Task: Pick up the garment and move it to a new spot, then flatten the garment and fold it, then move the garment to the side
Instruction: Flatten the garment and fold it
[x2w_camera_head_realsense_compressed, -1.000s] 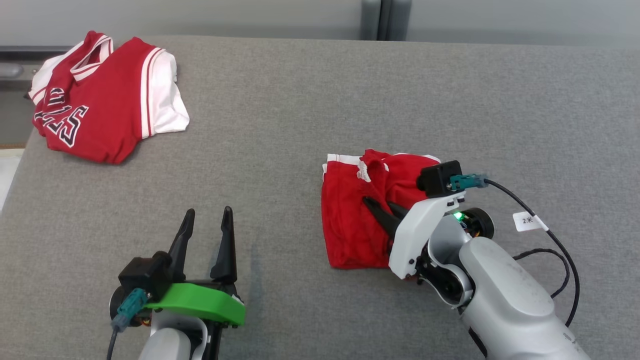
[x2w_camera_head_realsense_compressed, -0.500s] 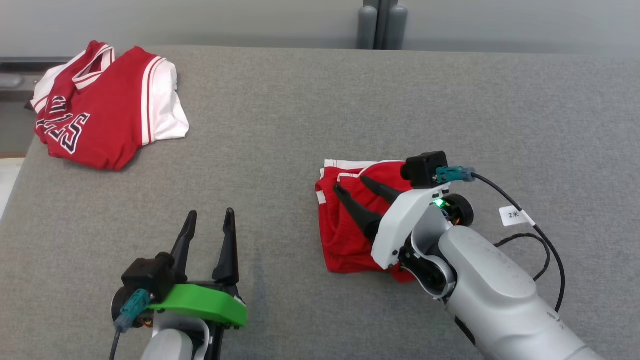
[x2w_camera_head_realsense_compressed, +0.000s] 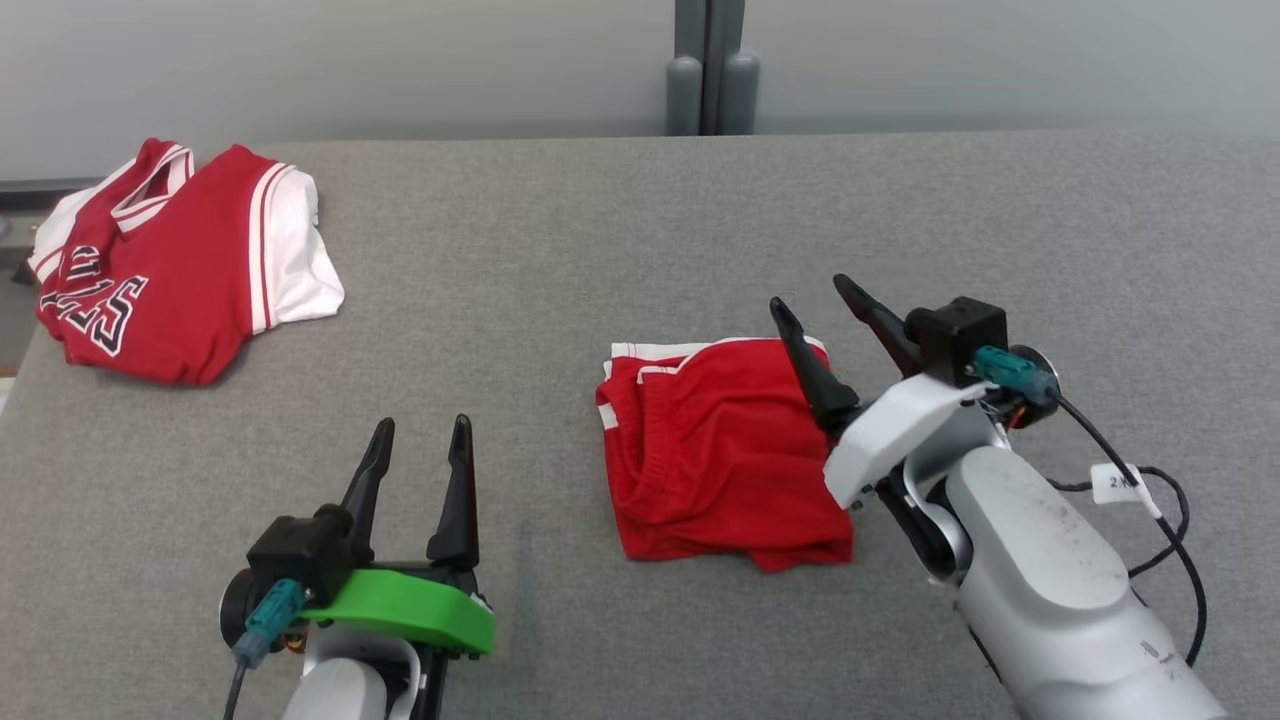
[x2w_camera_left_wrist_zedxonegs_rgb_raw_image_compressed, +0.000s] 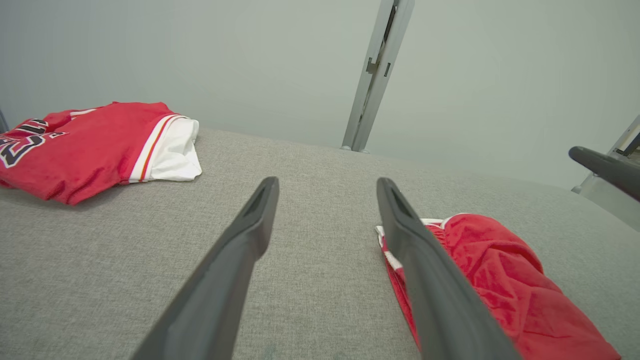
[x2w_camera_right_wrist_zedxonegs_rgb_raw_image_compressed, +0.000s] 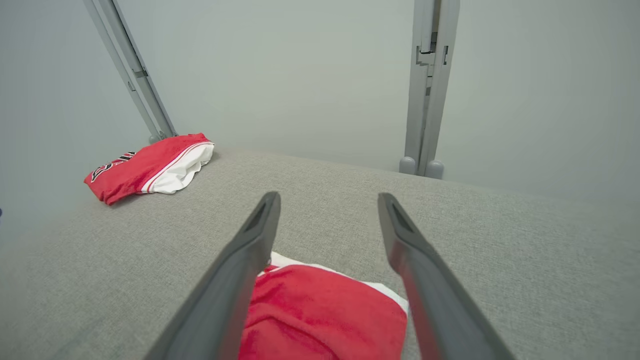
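Observation:
The garment, red shorts (x2w_camera_head_realsense_compressed: 715, 455) with white trim, lies folded into a rough square on the grey table, right of centre. My right gripper (x2w_camera_head_realsense_compressed: 809, 291) is open and raised just above the shorts' far right corner, fingers pointing away, holding nothing. In the right wrist view the shorts (x2w_camera_right_wrist_zedxonegs_rgb_raw_image_compressed: 320, 315) lie below and between the open right gripper (x2w_camera_right_wrist_zedxonegs_rgb_raw_image_compressed: 328, 196). My left gripper (x2w_camera_head_realsense_compressed: 420, 423) is open and empty near the front left, a hand's width left of the shorts. In the left wrist view the left gripper (x2w_camera_left_wrist_zedxonegs_rgb_raw_image_compressed: 327, 182) has the shorts (x2w_camera_left_wrist_zedxonegs_rgb_raw_image_compressed: 490, 280) to its right.
A folded red and white jersey (x2w_camera_head_realsense_compressed: 170, 265) lies at the table's far left corner. The grey cloth-covered table (x2w_camera_head_realsense_compressed: 560, 260) ends at a pale wall with a grey post (x2w_camera_head_realsense_compressed: 710, 70). A cable with a white tag (x2w_camera_head_realsense_compressed: 1115, 480) trails from my right wrist.
My right gripper opened, let go of the shorts and lifted back and to the right. The shorts now lie flatter. The head camera has tilted up; the left arm is still.

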